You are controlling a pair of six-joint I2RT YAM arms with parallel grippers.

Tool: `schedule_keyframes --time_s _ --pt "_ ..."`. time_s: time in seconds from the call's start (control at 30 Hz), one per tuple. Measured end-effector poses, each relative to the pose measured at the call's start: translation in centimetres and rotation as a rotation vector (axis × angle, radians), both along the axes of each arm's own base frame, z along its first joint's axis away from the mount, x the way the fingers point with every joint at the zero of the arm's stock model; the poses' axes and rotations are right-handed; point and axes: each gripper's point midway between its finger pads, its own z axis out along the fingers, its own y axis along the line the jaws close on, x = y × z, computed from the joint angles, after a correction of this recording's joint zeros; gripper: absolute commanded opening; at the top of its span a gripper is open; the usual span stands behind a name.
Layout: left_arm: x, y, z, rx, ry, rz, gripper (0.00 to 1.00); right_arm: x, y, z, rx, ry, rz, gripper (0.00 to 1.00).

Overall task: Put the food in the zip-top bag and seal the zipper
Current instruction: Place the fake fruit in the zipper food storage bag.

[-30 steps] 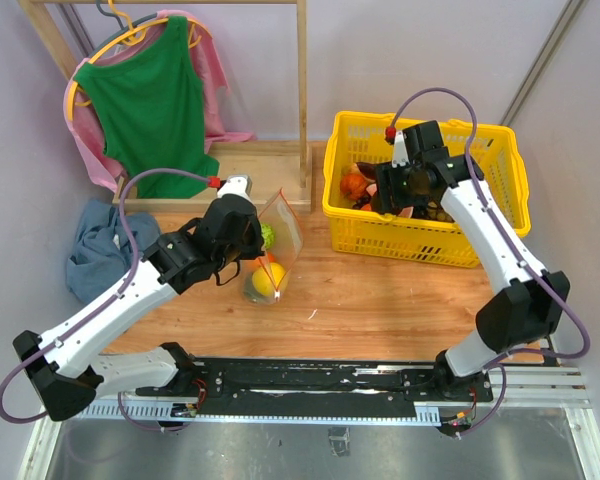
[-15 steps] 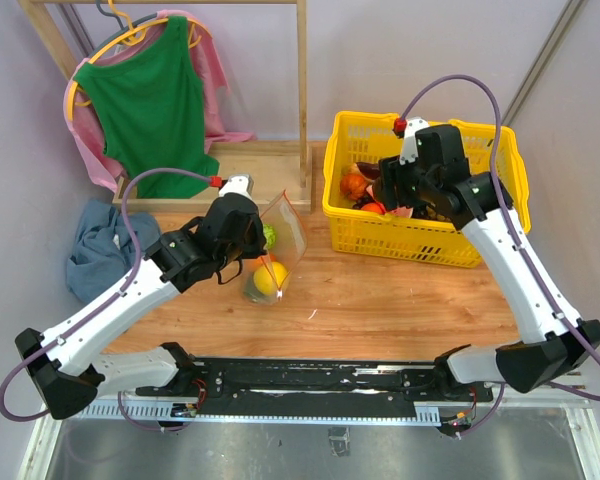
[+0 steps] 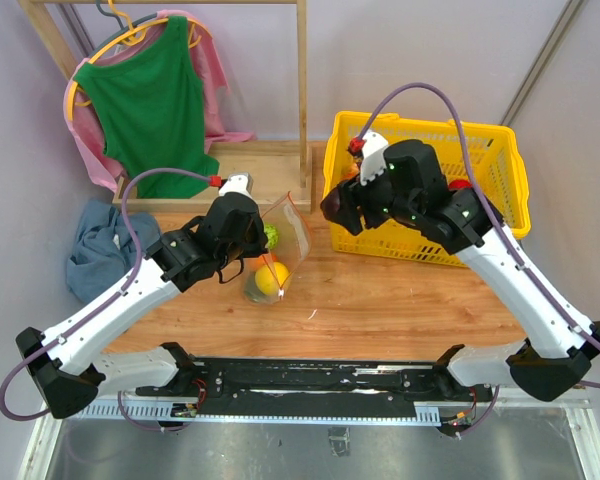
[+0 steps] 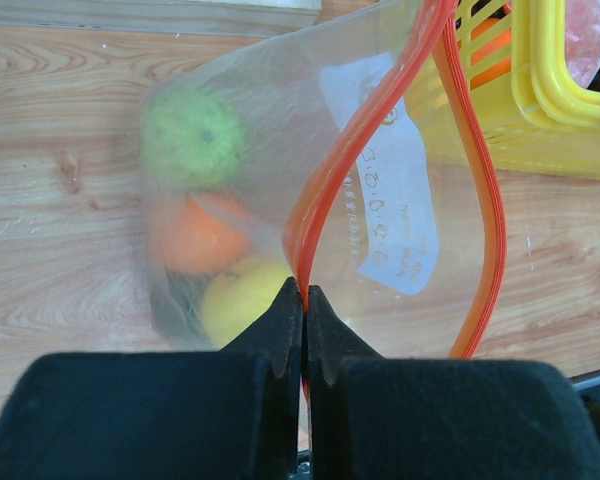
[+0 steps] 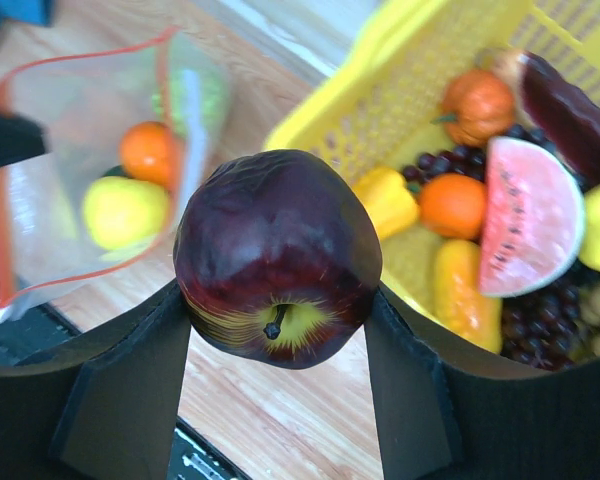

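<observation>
The clear zip-top bag (image 3: 280, 245) stands open on the wooden table, its orange-red zipper (image 4: 325, 195) spread wide. Inside lie a green fruit (image 4: 192, 135), an orange one (image 4: 185, 238) and a yellow one (image 4: 242, 305). My left gripper (image 4: 305, 292) is shut on the zipper strip and holds the mouth up. My right gripper (image 5: 277, 320) is shut on a dark red apple (image 5: 275, 255), held in the air between the basket and the bag. In the top view the right gripper (image 3: 338, 208) hangs just right of the bag's mouth (image 3: 298, 215).
The yellow lattice basket (image 3: 500, 175) stands at the back right with several toy foods, including a watermelon slice (image 5: 530, 215) and an orange (image 5: 452, 205). A wooden clothes rack with a green top (image 3: 150, 95) stands at the back left. A blue cloth (image 3: 95, 250) lies at the left.
My right arm has lifted out of the basket with the apple and swung left toward the bag's mouth. The left gripper and bag have stayed put.
</observation>
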Motion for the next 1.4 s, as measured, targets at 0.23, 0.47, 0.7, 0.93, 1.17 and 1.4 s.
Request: schedule_keyframes --time_s 0.23,0.47,0.7,0.93,1.17,1.4 --pt "0.0 0.0 0.0 -0.002 0.000 0.001 0.00 -2.9 5.3 -0.5 0.024 0.020 0.149 0.17" --pt "0.1 -0.2 0.2 -0.011 -0.004 -0.002 0.00 -2.6 8.7 -2.3 0.034 0.056 0.154 0.21" --pt "0.0 -0.4 0.3 -0.024 -0.003 -0.008 0.00 -0.4 10.4 -4.7 0.039 0.074 0.080 0.33" --pt "0.1 -0.7 0.8 -0.058 -0.013 -0.006 0.00 1.2 11.6 -8.6 0.028 0.097 0.029 0.56" --pt "0.0 -0.9 0.8 -0.071 -0.012 -0.009 0.00 2.1 12.5 -10.4 0.033 0.098 0.010 0.79" --pt "-0.1 -0.8 0.5 -0.074 -0.008 -0.003 0.00 2.5 12.9 -9.8 0.058 0.072 0.013 0.86"
